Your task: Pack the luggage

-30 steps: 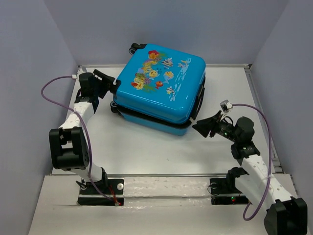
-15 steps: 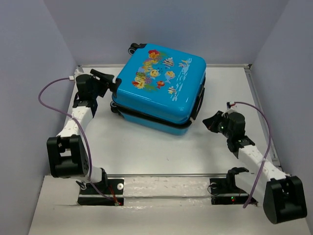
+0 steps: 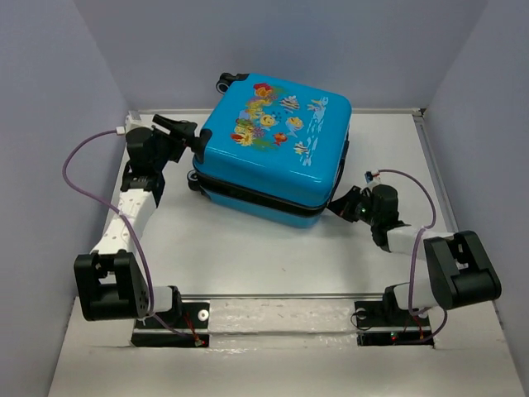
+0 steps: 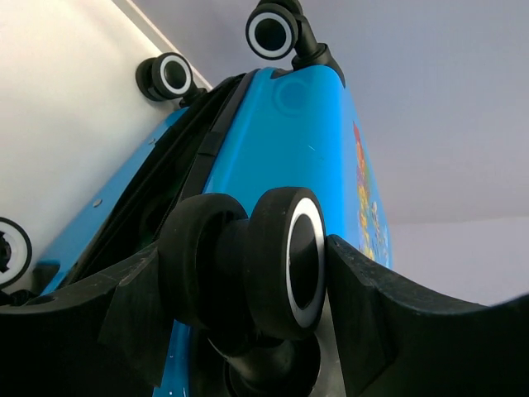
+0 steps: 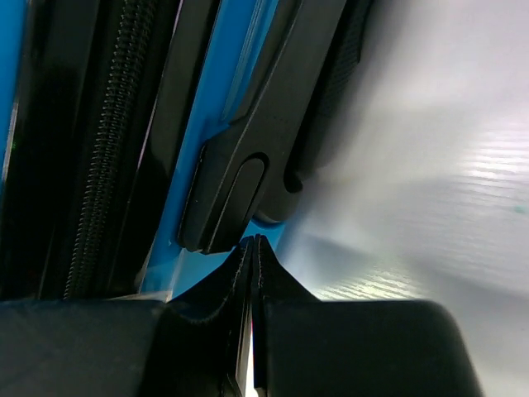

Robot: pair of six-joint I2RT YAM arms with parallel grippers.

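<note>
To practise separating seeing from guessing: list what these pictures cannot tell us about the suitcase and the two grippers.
Contents of the luggage: every view; its lid covers them, and the left wrist view shows only a dark gap.
Whether the shut right gripper pinches anything: right wrist view, tips meet too closely.
The luggage's underside: every view, it lies against the table.

A white counter fills the middle, boxed in by plain pale lilac walls at 9, 12 and 3 o'clock. A thin raised lip runs along its 12 o'clock edge. A metal rail crosses at 6 o'clock.
</note>
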